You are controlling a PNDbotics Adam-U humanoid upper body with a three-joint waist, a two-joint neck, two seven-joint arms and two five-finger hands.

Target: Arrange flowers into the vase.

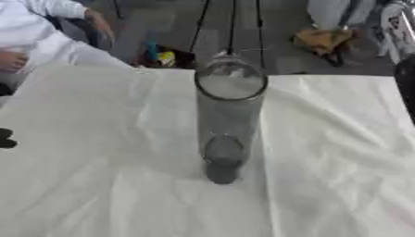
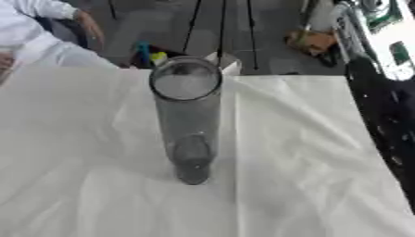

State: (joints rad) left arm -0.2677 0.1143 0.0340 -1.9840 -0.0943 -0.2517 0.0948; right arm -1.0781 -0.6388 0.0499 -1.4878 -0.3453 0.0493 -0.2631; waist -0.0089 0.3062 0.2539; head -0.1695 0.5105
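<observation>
While upright, vase [image 1: 229, 120] | dark shape [image 1: 6, 138] cut off left

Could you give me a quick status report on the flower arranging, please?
Right hand partly in view. Clear glass vase upright mid-table on white cloth, empty. No flowers in sight. Nothing around the vase.

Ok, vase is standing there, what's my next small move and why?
Probably tilt the head to look for flowers. The clear vase stands upright and empty on the white cloth, and no flower shows in either view, so nothing can be picked yet.
</observation>
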